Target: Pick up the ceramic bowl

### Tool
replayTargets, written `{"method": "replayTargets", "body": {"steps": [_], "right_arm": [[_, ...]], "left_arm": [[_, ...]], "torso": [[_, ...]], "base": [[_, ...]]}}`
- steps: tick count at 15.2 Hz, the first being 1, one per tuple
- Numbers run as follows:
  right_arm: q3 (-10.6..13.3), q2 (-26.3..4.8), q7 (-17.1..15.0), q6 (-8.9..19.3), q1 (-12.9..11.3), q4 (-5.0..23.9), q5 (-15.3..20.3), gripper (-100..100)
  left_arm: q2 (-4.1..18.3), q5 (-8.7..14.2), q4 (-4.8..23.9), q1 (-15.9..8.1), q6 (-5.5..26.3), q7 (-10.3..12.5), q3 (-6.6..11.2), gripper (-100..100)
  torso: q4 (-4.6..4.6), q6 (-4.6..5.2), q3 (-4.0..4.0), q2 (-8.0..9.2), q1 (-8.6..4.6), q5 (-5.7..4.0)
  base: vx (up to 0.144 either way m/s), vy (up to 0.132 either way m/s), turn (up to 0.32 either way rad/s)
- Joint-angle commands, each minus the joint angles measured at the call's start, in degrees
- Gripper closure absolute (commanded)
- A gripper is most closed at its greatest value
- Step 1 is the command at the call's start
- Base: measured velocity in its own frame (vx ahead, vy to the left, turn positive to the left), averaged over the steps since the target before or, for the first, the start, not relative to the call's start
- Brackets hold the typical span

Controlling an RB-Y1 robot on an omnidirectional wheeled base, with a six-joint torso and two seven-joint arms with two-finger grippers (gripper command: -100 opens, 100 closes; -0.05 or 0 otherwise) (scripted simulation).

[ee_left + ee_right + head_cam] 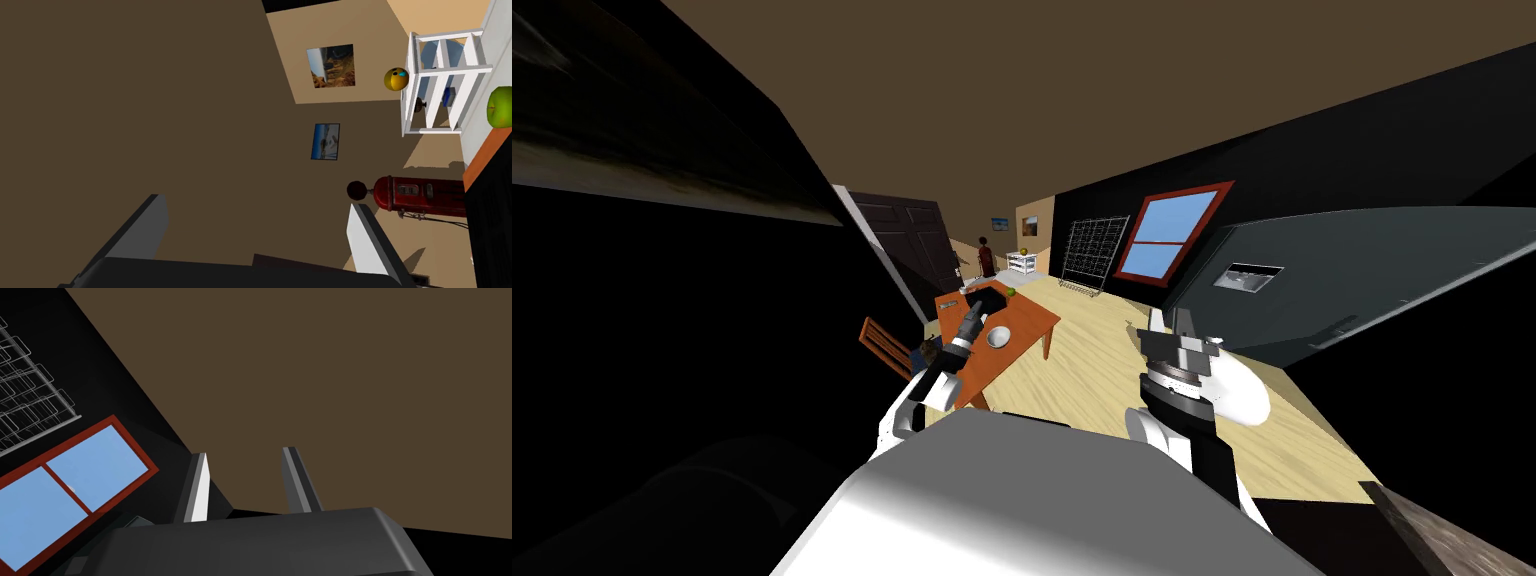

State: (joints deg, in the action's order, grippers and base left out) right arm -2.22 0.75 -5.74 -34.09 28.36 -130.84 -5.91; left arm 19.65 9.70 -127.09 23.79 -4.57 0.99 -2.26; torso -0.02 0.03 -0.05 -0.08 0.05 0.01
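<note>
A small white bowl (998, 337) sits on the orange table (1027, 322), near its front edge. My left arm reaches over the table just left of the bowl, its wrist level with the bowl. The left gripper (979, 303) (260, 210) points past the bowl toward the far wall, its fingers wide open and holding nothing. My right gripper (1172, 320) (245, 453) is raised over the wooden floor to the right of the table, fingers a moderate gap apart with nothing between them.
A green apple (1011, 292) (500, 106) and a black object (990, 292) lie further back on the table. A wooden chair (884, 345) stands at its left side. A white shelf (442, 82) and a red pump (420, 196) stand by the far wall.
</note>
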Motion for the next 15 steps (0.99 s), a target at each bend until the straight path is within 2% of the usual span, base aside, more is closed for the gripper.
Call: {"method": "replayTargets", "body": {"steps": [1, 2, 4, 5, 6, 7, 8, 9, 10, 12, 15], "right_arm": [[0.0, 0.0, 0.0, 0.0, 0.0, 0.0, 0.0, 0], [0.0, 0.0, 0.0, 0.0, 0.0, 0.0, 0.0, 0], [0.0, 0.0, 0.0, 0.0, 0.0, 0.0, 0.0, 0], [-0.01, 0.0, 0.0, 0.0, 0.01, 0.0, 0.0, 0], [0.0, 0.0, 0.0, 0.0, 0.0, 0.0, 0.0, 0], [0.0, 0.0, 0.0, 0.0, 0.0, 0.0, 0.0, 0], [0.0, 0.0, 0.0, 0.0, 0.01, 0.0, 0.0, 0], [0.0, 0.0, 0.0, 0.0, 0.0, 0.0, 0.0, 0], [0.0, 0.0, 0.0, 0.0, 0.0, 0.0, 0.0, 0], [0.0, 0.0, 0.0, 0.0, 0.0, 0.0, 0.0, 0], [0.0, 0.0, 0.0, 0.0, 0.0, 0.0, 0.0, 0]], "left_arm": [[1.03, 0.5, 1.3, -0.55, 2.67, 1.04, 0.0, -100], [2.21, 1.11, 2.66, -0.97, 4.0, 2.23, 0.0, -100], [2.21, 1.11, 2.66, -0.97, 5.21, 2.23, 0.0, -100], [3.33, 1.75, 4.06, -1.41, 6.92, 3.46, 0.0, -100], [3.33, 1.75, 4.06, -1.41, 7.83, 3.46, 0.0, -100], [3.33, 1.75, 4.06, -1.41, 7.83, 3.46, 0.0, -100], [4.39, 2.41, 5.5, -1.85, 9.97, 4.71, 0.0, -100], [4.39, 2.41, 5.5, -1.85, 10.52, 4.71, 0.0, -100], [5.38, 3.07, 6.97, -2.3, 11.99, 6.0, 0.0, -100], [5.38, 3.07, 6.97, -2.3, 13.27, 6.0, 0.0, -100], [7.19, 4.44, 9.97, -3.23, 17.5, 8.63, 0.0, -100]], "torso": [[0.0, 0.0, 0.0, 0.0, 0.0, 0.0], [0.0, -0.02, 0.0, 0.0, 0.01, 0.0], [0.0, -0.01, 0.0, 0.0, 0.01, 0.0], [0.0, -0.03, 0.01, 0.01, 0.0, 0.0], [0.0, -0.01, 0.01, 0.01, -0.01, 0.0], [0.0, -0.02, 0.01, 0.01, -0.01, 0.0], [0.01, -0.03, 0.01, 0.02, -0.02, 0.0], [0.0, 0.0, 0.01, 0.01, -0.02, 0.0], [0.0, -0.01, 0.01, 0.01, -0.01, 0.0], [0.0, -0.02, 0.0, 0.01, 0.01, 0.0], [0.0, -0.02, 0.0, 0.0, 0.0, 0.0]], "base": [[0.012, 0.012, -0.128], [0.011, 0.012, -0.135], [0.008, 0.011, -0.08], [0.01, 0.008, -0.114], [0.01, 0.008, -0.132], [0.007, 0.008, -0.05], [0.009, 0.006, -0.151], [0.009, 0.01, -0.143], [0.013, 0.011, -0.152], [0.01, 0.014, -0.094], [0.01, 0.011, -0.15]]}}
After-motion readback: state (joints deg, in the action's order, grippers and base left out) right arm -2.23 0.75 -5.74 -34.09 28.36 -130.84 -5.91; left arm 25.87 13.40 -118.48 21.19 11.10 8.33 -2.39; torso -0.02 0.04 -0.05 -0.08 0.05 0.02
